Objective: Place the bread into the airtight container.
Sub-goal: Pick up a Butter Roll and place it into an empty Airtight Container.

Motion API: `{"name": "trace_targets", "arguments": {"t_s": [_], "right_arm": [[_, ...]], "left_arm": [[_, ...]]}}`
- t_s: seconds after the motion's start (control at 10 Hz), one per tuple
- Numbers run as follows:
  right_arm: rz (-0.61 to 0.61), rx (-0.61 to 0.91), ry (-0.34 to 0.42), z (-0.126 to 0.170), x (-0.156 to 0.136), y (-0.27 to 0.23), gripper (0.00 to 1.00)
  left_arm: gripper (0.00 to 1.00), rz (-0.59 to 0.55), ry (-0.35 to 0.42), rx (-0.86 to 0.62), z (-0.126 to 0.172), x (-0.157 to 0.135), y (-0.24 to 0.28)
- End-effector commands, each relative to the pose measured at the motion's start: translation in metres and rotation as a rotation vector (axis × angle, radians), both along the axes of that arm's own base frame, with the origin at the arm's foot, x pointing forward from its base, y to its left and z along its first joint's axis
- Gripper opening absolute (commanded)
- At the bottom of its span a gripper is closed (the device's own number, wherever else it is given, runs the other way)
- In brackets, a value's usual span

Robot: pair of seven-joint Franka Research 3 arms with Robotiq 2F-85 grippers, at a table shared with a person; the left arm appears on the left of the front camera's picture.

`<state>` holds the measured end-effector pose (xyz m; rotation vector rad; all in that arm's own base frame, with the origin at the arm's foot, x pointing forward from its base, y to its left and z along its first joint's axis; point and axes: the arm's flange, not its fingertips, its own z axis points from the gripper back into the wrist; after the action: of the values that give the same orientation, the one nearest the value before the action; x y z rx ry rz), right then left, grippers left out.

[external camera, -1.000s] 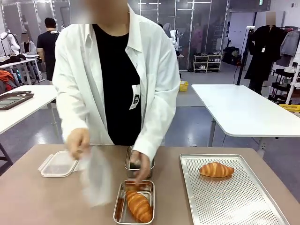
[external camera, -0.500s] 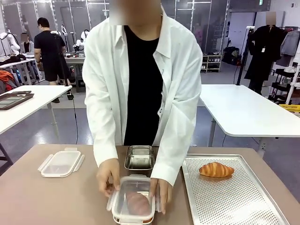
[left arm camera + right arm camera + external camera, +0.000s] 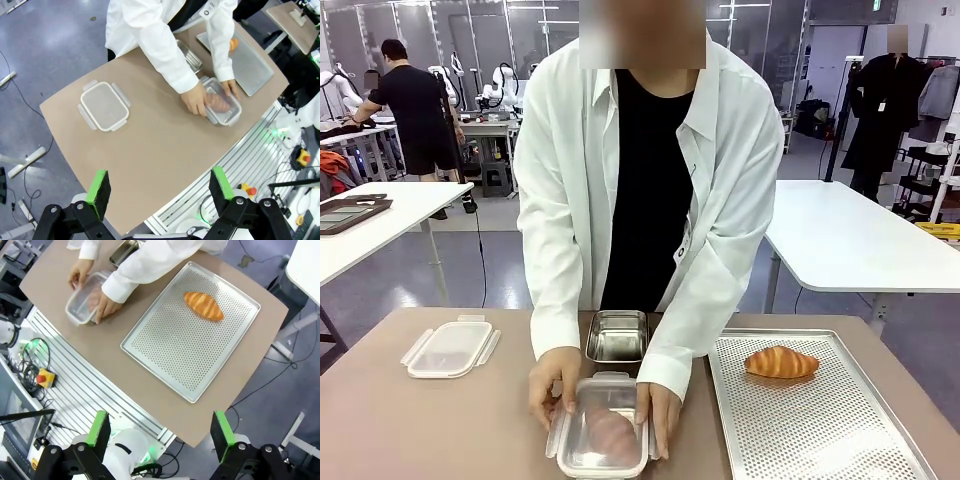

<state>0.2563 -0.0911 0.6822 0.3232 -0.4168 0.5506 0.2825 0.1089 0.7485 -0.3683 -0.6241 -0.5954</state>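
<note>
Claws both spread and empty, high over the bench (image 3: 400,430).
Left claw (image 3: 159,186) and right claw (image 3: 159,427) each hung spread wide, pinching nothing, well above the bench top. Bread (image 3: 610,432) lay inside the container (image 3: 570,462) at the near middle of the bench, dim under a clear lid (image 3: 616,392) that sat on it. A person stood at the far side, one hand (image 3: 552,385) on one side of that lid and the other hand (image 3: 658,420) on the opposite side. Just behind it stood an empty steel tin (image 3: 617,336). A croissant (image 3: 781,361) lay on the perforated tray (image 3: 820,440) to the right, apart from the container. A second lid (image 3: 448,348) lay off to the left.
</note>
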Motion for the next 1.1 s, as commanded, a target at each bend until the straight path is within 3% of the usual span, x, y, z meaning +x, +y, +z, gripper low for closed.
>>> {"name": "trace_targets", "arguments": {"t_s": [0.0,1.0], "right_arm": [[0.014,0.002,0.001,0.0015,0.0003,0.0003,1.0],[0.014,0.002,0.001,0.0015,0.0003,0.0003,1.0]], "left_arm": [[1.0,-0.021,-0.011,0.002,0.0011,-0.0013,-0.0011],[1.0,-0.021,-0.011,0.002,0.0011,-0.0013,-0.0011]]}}
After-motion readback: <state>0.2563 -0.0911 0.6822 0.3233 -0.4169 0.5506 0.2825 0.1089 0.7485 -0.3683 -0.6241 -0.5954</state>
